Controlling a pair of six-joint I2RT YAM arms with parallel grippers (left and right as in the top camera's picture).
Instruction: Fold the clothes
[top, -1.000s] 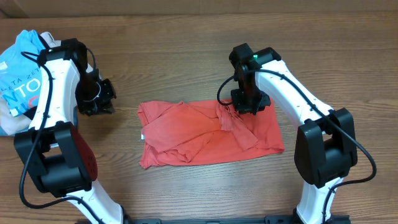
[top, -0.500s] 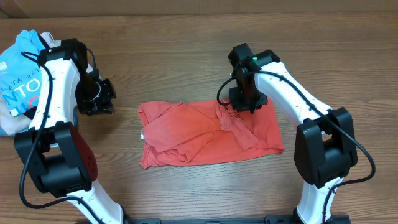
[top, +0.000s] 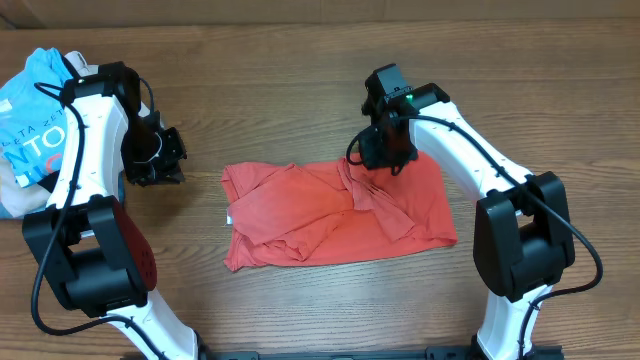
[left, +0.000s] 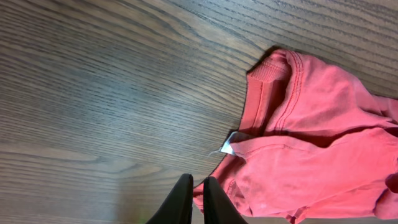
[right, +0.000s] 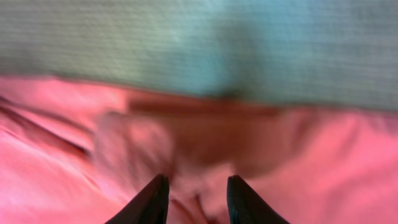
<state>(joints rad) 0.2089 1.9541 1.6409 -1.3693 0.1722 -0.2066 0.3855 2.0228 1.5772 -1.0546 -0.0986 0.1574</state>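
Wooden surface, coral T-shirt lying half-folded in the middle. Right fingers have slid up-left along its top edge, seemingly pinching a fold and dragging it, so folding's underway. Left fingers closed, empty, near the collar.

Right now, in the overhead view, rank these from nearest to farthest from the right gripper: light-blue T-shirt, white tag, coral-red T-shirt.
1. Coral-red T-shirt: at centre, directly under the right gripper.
2. White tag: on that shirt's left edge.
3. Light-blue T-shirt: far left corner.
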